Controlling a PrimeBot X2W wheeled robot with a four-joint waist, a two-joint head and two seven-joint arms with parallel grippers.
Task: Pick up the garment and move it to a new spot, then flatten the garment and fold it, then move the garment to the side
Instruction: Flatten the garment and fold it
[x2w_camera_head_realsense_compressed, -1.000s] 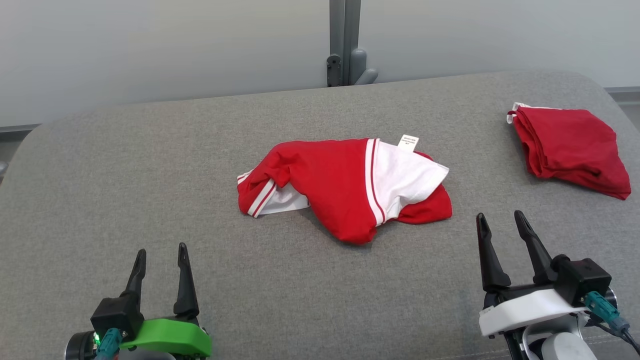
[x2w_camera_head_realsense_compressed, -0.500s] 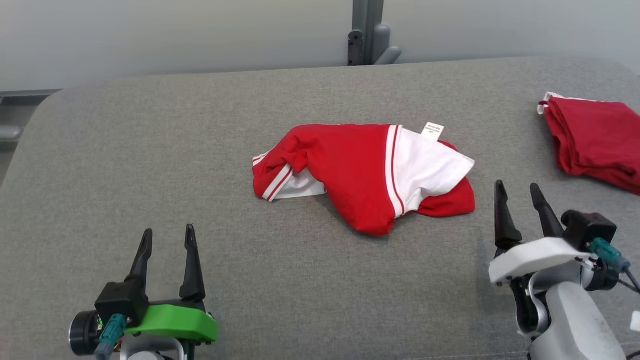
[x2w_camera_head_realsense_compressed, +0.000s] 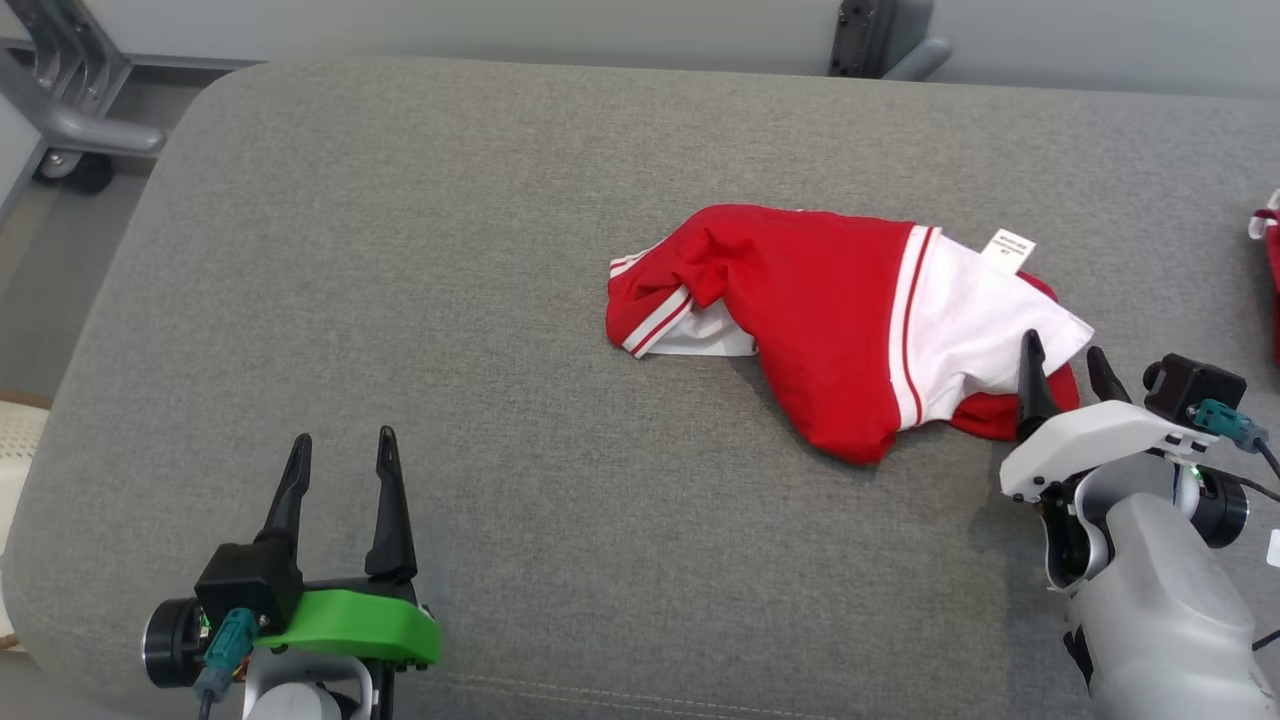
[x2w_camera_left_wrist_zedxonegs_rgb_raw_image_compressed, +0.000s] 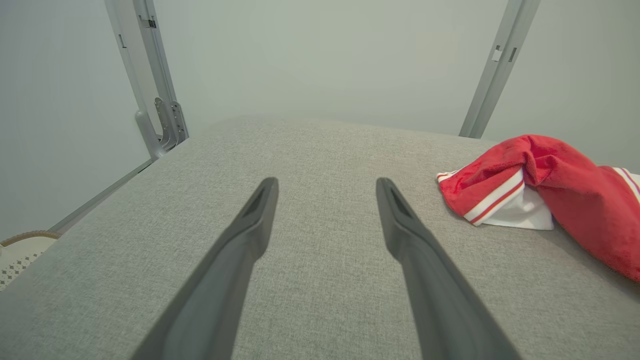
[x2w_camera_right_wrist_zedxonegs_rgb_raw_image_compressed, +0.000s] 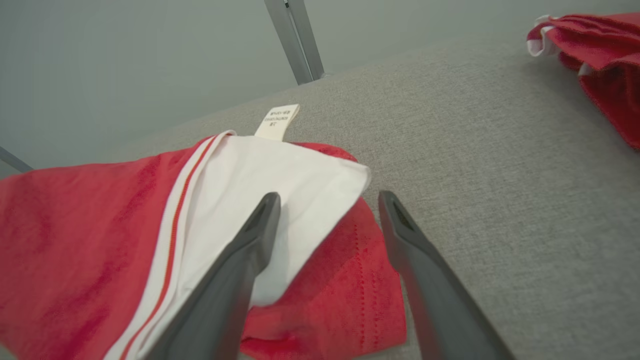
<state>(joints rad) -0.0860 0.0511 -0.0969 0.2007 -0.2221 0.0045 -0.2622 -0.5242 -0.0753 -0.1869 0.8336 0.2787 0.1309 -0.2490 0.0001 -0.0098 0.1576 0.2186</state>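
Observation:
The garment (x2w_camera_head_realsense_compressed: 820, 310) is a crumpled red and white shirt with striped trim and a white label. It lies right of centre on the grey padded surface (x2w_camera_head_realsense_compressed: 480, 300). My right gripper (x2w_camera_head_realsense_compressed: 1062, 345) is open at the garment's right end, fingertips over the white panel and red hem. In the right wrist view the open right gripper (x2w_camera_right_wrist_zedxonegs_rgb_raw_image_compressed: 328, 195) frames the white corner of the garment (x2w_camera_right_wrist_zedxonegs_rgb_raw_image_compressed: 280, 175). My left gripper (x2w_camera_head_realsense_compressed: 342, 437) stands open and empty near the front left, well apart from the cloth. The left wrist view has the left gripper (x2w_camera_left_wrist_zedxonegs_rgb_raw_image_compressed: 326, 182) over bare fabric, the garment (x2w_camera_left_wrist_zedxonegs_rgb_raw_image_compressed: 565, 190) to its right.
A second red garment (x2w_camera_right_wrist_zedxonegs_rgb_raw_image_compressed: 600, 45), folded, lies at the far right edge (x2w_camera_head_realsense_compressed: 1270, 260). A metal post (x2w_camera_head_realsense_compressed: 880, 40) rises behind the surface and a wheeled frame leg (x2w_camera_head_realsense_compressed: 70, 120) stands off the back left corner. A pale woven object (x2w_camera_head_realsense_compressed: 15, 440) sits at the left edge.
The head camera has swung, shifting the whole scene right and up. My right gripper has come forward to the garment's right end, still open. The left gripper has moved a little; the garment has not moved.

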